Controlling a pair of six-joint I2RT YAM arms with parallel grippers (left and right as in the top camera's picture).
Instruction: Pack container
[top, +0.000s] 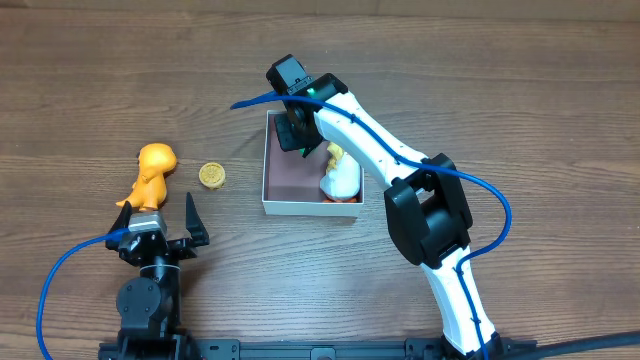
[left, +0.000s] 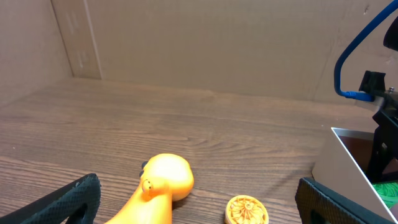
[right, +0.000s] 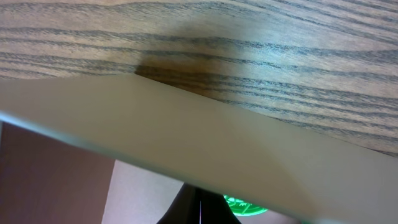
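Orange toy (top: 152, 172) one, gold disc (top: 211, 176) one, container (top: 290, 185) one.

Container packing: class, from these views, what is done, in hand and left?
Done: a white and yellow toy lies inside the container. In hand: the right claw hangs shut over it, something green at its tips, grip unclear. Left: the orange toy and yellow disc sit on the table outside, near the open left claw.

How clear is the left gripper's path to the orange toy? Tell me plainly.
Probably yes: the left gripper is open, the toy lies just ahead between its fingers, and nothing sits between; the coin is aside.
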